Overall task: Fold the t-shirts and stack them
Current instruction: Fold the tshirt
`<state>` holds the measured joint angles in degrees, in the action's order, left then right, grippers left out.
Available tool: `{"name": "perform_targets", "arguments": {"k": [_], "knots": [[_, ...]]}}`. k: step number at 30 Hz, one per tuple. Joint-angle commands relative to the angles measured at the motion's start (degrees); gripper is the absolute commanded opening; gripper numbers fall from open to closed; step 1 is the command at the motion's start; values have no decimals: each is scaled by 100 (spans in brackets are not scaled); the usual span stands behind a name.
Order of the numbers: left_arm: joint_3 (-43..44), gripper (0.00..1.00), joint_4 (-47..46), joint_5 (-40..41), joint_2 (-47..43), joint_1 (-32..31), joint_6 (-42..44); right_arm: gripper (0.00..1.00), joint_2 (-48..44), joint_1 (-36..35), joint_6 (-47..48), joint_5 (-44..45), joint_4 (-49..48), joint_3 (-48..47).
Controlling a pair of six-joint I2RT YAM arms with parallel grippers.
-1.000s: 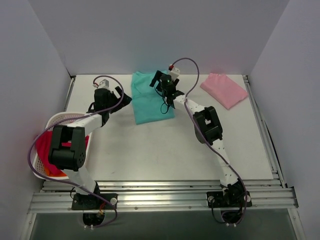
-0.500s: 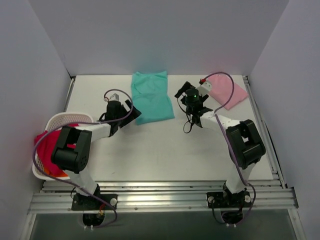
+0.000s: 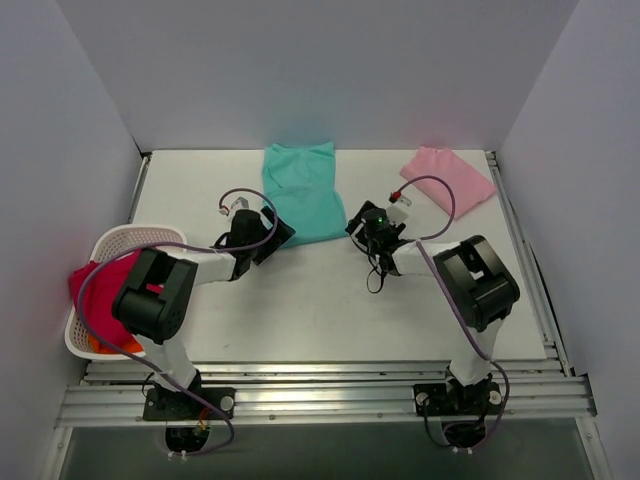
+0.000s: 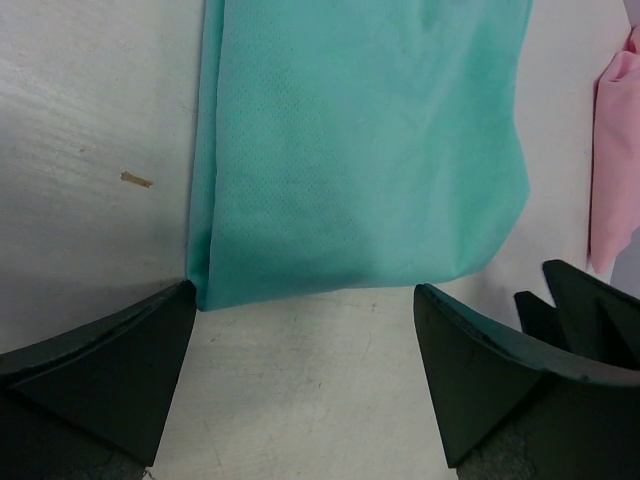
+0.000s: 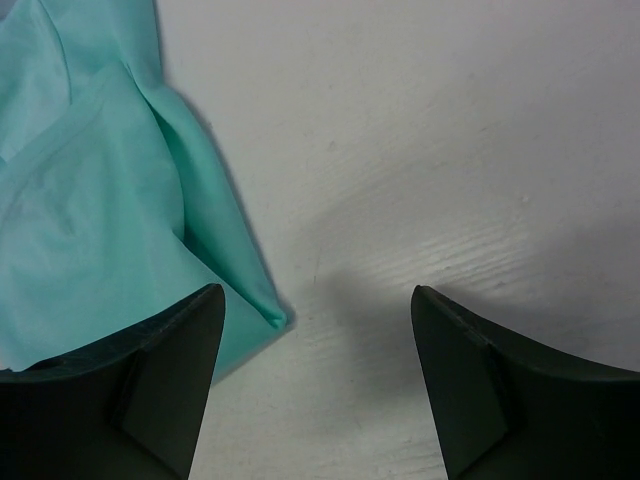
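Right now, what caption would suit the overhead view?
Left gripper and right gripper, both open, flank the folded teal t-shirt; pink t-shirt lies apart, basket at left.

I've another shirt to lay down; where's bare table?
Bare: the white table's near middle between the arms, and far left between white lattice basket and teal-green t-shirt. Crowded: that shirt's near edge, with left gripper and right gripper.

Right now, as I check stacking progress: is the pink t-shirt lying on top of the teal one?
No, the pink t-shirt lies apart to the right of the teal t-shirt, not touching it.
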<state>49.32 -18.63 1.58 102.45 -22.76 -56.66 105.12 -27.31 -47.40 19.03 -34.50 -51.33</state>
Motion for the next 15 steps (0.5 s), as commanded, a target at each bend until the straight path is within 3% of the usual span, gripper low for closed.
{"name": "perform_targets", "arguments": {"k": [1,11,15], "knots": [[-45,100,-114,351,99,-70,-239,70,333,-213,-200,-197,-312,-227],[77,100,-228,439,468,-79,-372,66,808,-459,-209,-391,-329,-580],[122,100,-228,422,539,-88,-354,59,870,-495,-208,-400,-338,-659]]}}
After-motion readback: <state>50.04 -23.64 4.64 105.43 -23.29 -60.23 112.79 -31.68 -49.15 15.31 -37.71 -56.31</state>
